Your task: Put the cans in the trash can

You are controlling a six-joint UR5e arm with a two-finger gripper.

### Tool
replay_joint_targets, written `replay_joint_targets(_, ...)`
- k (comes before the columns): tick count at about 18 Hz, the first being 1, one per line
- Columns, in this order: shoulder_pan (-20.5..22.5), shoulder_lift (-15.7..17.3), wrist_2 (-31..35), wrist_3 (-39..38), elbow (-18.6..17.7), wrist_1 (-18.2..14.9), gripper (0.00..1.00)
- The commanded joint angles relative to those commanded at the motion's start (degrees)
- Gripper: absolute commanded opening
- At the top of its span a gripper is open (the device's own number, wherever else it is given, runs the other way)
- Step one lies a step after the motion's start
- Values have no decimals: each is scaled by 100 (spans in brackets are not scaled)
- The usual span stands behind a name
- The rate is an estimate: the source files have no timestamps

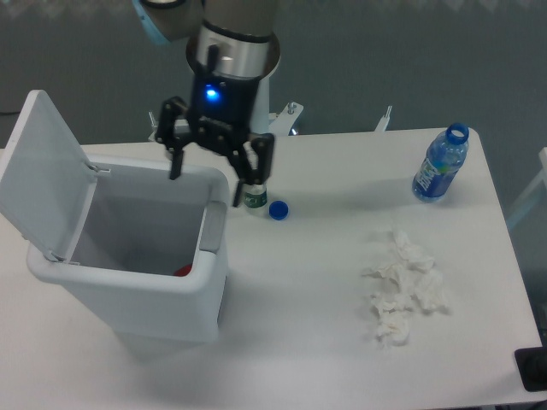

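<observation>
The tool (211, 175) hangs over the back rim of the trash can (137, 295), upper left of centre in the frame, with its two fingers spread wide and nothing between them. One finger (175, 162) sits above the bin opening; the other (244, 190) sits just outside the right wall, in front of a small bottle (255, 198) standing on the desk (342, 342).

Step in hand, as judged from the layout: the release is over, and the open, empty tool is on the move. The red can (183, 271) is already inside the bin, low against the front right corner of the interior. Only a small red patch shows above the front wall (shape and denting cannot be read from this view).

No other can is visible on the desk, so the task appears complete or nearly so. The next move calls for a straight vertical lift, keeping the outer finger clear of the small bottle and of the bin wall. The lid (43, 162) stands open, tilted back at the left edge of the frame.

Remaining items, all well apart from the bin:
- a blue bottle cap (278, 209), just right of the small bottle;
- a clear water bottle (440, 166) with a blue label, upper right;
- a wad of white tissue (406, 286), lower right.
</observation>
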Motion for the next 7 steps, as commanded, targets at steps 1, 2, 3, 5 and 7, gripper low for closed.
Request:
replay_joint_targets(1,-9,0,17,53,0,79,100)
replay_joint_targets(2,-17,-18,52,149,0,158,100)
replay_joint_targets(3,0,-26,88,246,0,185,100)
replay_joint_targets(5,53,-70,193,535,-17,194,100)
replay_joint_targets(7,70,-149,255,782,-17,202,100)
